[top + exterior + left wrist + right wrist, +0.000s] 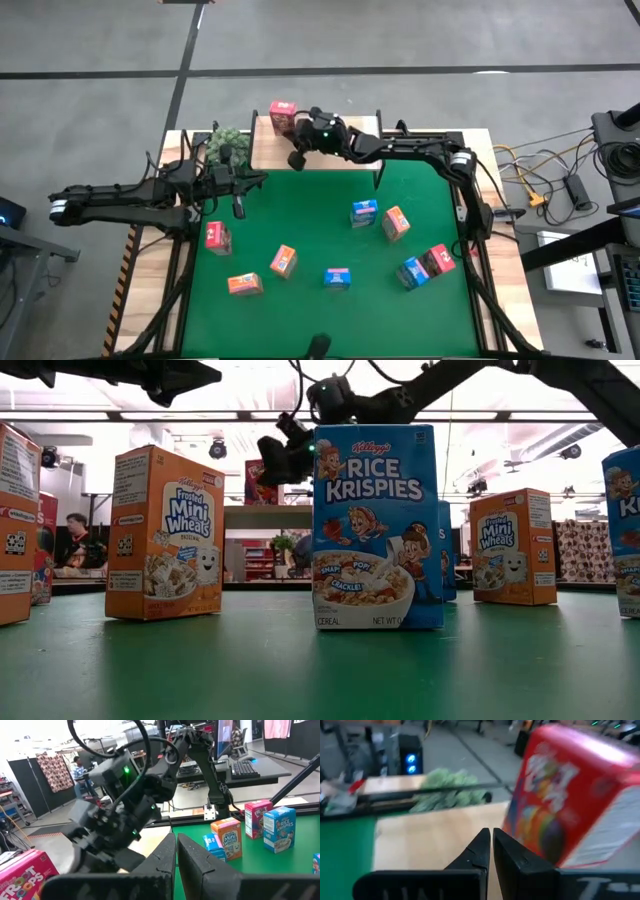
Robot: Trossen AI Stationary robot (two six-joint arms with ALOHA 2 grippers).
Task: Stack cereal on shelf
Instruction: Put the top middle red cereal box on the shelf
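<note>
Standing upright on the shelf [318, 150], near its left end, one pink-red box [282, 115] is recorded as the only cereal placed so far; eight boxes are counted on the green mat [300, 220] of the tabletop

Right gripper [297, 160] is held over the shelf board, just beside the pink-red box; jaws are closed and empty, no box is gripped. In the right wrist view the box [570, 800] is seen close alongside the closed fingers [481, 851], whether touching cannot be told

Left gripper [240, 208] is parked over the left part of the mat, near the plant [225, 140]; jaws are closed on nothing

Risks judged from this position:
- placed box could be clipped and toppled, or pushed off the shelf's edge, if the right arm is swung sideways rather than lifted clear first
- closed jaws must be opened before any next pick; a descent with jaws shut would knock a box over

Surroundings noted: blue box [364, 212] and orange box [395, 222] lie nearest the right arm's reach, another blue box [412, 271] and a pink-red one [440, 259] are touching, so a clean grasp there may be hindered. Both arms are crowded near the shelf's left end; contact between them is possible
</note>
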